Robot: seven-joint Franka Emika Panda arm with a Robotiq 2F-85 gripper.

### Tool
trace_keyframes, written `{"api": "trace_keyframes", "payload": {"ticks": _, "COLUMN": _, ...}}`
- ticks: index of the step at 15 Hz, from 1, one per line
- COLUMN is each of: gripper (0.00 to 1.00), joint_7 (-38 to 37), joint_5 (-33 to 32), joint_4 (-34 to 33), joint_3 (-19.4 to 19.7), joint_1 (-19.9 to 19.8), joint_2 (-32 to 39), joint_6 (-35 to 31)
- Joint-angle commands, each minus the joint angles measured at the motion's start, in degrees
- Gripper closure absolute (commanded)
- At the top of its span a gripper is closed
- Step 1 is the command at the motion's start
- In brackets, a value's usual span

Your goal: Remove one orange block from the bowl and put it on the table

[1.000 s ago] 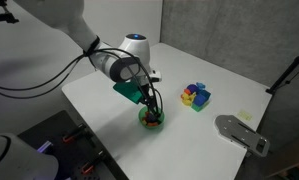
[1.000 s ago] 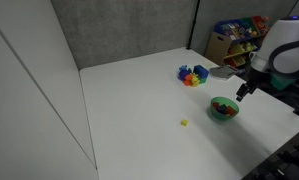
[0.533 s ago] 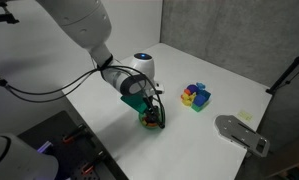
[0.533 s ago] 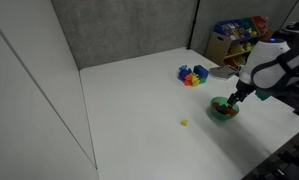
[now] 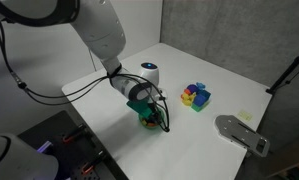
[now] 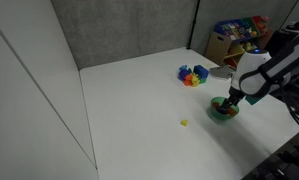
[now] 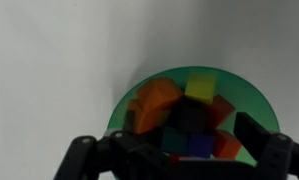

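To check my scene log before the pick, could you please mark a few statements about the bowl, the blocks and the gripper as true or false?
1. The small round green bowl holds blocks of several colours. True.
2. The orange block lies on the white tabletop. False: it is inside the bowl, beside a yellow block.
3. The Robotiq gripper is at the bowl with its fingers spread apart. True.
4. The blue tray of colourful blocks touches the bowl. False: it stands apart from it on the tabletop.
5. A small yellow piece lies on the tabletop, outside the bowl. True.
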State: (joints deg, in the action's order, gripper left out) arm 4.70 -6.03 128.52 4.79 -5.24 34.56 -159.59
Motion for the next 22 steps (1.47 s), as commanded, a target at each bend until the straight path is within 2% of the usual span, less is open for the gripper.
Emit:
{"api": "trace_keyframes", "payload": {"ticks": 1, "gripper": 0.00, "joint_7": 1.6, "joint_5": -0.1, "joint_4": -2.7, "joint_3": 0.1, "joint_1": -1.0, "joint_2": 2.4, "joint_6": 1.3}}
{"api": "trace_keyframes", "payload": {"ticks": 5, "gripper": 0.00, "joint_7": 2.7, "joint_5": 0.0, "joint_4": -4.0, "joint_3": -0.2, "joint_1": -1.8, "joint_2": 3.2, "joint_6": 4.2}}
{"api": "trace_keyframes", "payload": {"ticks": 13, "gripper": 0.00, "joint_7": 3.0, "joint_5": -1.9, "joint_4": -6.2, "joint_3": 0.9, "joint_1": -0.1, "joint_2": 2.4, "joint_6": 14.6}}
{"api": "trace_keyframes", "payload": {"ticks": 14, "gripper": 0.08, "joint_7": 2.9, "joint_5": -2.3, "joint_4": -6.5, "joint_3": 0.9, "joint_1": 0.1, "joint_2": 2.5, "joint_6": 15.4}}
{"api": "trace_keyframes", "payload": {"ticks": 18, "gripper": 0.53, "joint_7": 2.4, "joint_5": -3.9, "joint_4": -6.8, "joint_3": 1.3, "joint_1": 0.7, "joint_2": 2.7, "joint_6": 16.8}}
{"api": "trace_keyframes", "payload": {"ticks": 21, "gripper": 0.57, "joint_7": 2.2, "joint_5": -5.2, "joint_4": -6.7, "joint_3": 1.7, "joint_1": 1.1, "joint_2": 2.8, "joint_6": 16.6}}
{"api": "trace_keyframes", "payload": {"ticks": 22, "gripper": 0.55, "joint_7": 2.1, "joint_5": -5.7, "joint_4": -6.7, "joint_3": 1.9, "joint_1": 1.3, "joint_2": 2.8, "joint_6": 16.4}}
